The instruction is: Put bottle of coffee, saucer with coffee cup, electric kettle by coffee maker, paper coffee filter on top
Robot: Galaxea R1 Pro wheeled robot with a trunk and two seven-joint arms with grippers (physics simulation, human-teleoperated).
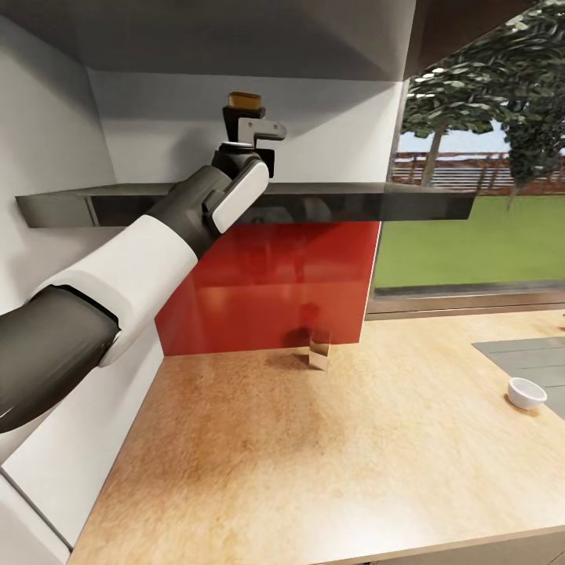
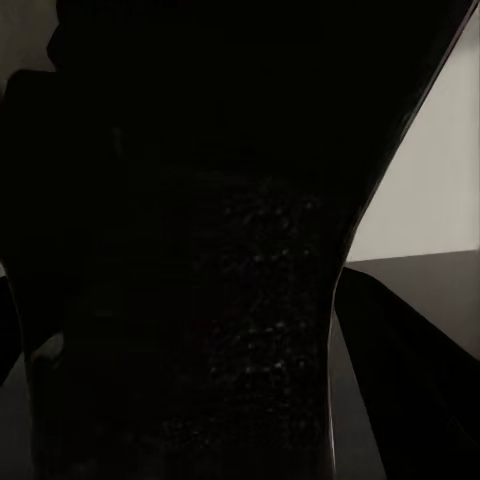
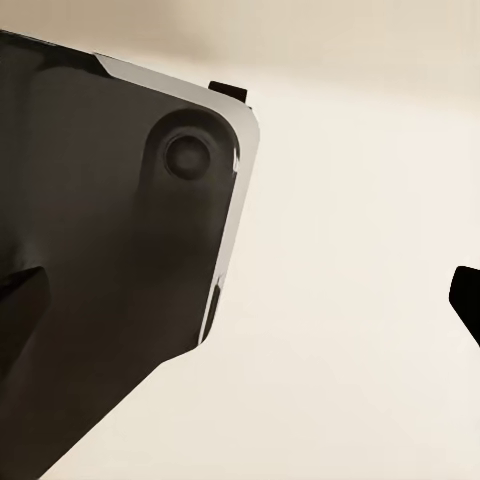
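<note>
The left arm reaches up to the kitchen shelf, and the left gripper sits at the bottle of coffee, whose yellow cap pokes up just above the fingers. In the left wrist view the bottle's dark body looms right up against the camera, so the jaws look closed around it, though the contact itself is too dark to confirm. The bottle appears to be at shelf level, so step 1 of the job, carrying it down, seems barely begun. On the kitchen countertop below, the coffee cup sits alone near the sink's edge, with no saucer under it. A small clear glass stands by the red backsplash. The right gripper's state I cannot tell; its wrist view gives a dark panel and pale surface.
</note>
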